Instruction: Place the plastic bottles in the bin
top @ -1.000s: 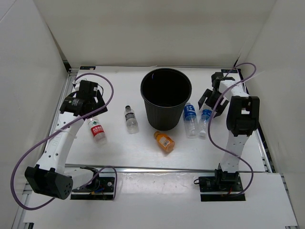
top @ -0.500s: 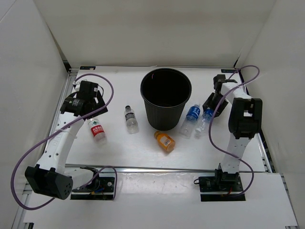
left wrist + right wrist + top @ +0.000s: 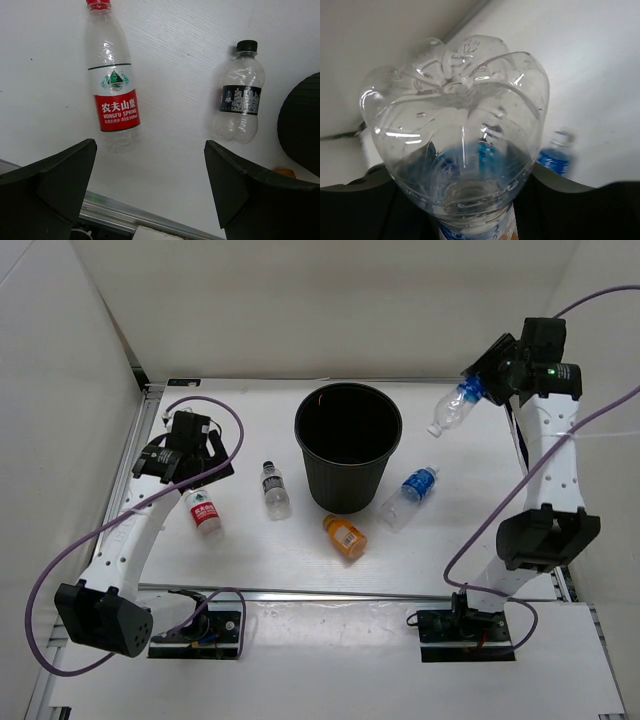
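The white tabletop, walled on three sides, carries the black bin at its far middle, mouth open and apparently empty. The right gripper is raised high near the right wall, its jaws clamped on a blue-labelled bottle that hangs tilted, cap-down toward the bin, well above the surface and right of the rim, not over it. The left gripper hovers low on the left, jaws spread wide and holding nothing, above the red-labelled bottle. On the tabletop also lie the dark-labelled bottle left of the bin, a second blue-labelled bottle just right of its base, and the stubby orange bottle in front. Letting go here would likely drop the bottle beside the bin. The hold seems to sit near the bottle's base, though the wrist view shows mostly the base itself, so a slick, slanted bottle may slip in transit. A low pass could knock the rim. Open air lies between gripper and bin, the wall is close behind, and the left arm stands well apart.
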You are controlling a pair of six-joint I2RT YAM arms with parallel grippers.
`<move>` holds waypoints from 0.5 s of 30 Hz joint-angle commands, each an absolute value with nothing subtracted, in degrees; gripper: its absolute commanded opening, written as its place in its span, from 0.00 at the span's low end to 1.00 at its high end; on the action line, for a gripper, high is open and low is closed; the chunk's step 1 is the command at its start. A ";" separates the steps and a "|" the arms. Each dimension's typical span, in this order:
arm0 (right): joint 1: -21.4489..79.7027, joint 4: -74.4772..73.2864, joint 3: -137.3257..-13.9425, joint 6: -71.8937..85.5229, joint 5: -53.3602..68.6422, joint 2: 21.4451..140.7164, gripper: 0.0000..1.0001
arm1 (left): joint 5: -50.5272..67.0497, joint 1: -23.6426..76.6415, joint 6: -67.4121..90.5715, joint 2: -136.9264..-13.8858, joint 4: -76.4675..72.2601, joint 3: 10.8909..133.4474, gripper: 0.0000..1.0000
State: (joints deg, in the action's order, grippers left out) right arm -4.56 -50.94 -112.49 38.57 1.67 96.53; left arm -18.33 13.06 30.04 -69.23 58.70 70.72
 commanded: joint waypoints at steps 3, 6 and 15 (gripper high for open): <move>3.57 -39.42 -115.05 39.38 17.22 93.79 0.24 | -18.28 14.50 30.41 -68.30 57.22 70.58 1.00; 10.34 -35.78 -117.15 37.10 14.33 94.48 0.24 | -18.81 14.50 30.94 -68.29 57.74 70.58 1.00; 25.02 -37.62 -130.69 25.42 -0.75 105.46 0.33 | -23.10 14.50 33.31 -66.62 60.19 70.58 1.00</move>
State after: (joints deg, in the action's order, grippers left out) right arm 21.67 -39.16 -128.42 31.62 7.31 103.77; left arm -19.64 14.13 31.31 -68.62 58.46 70.70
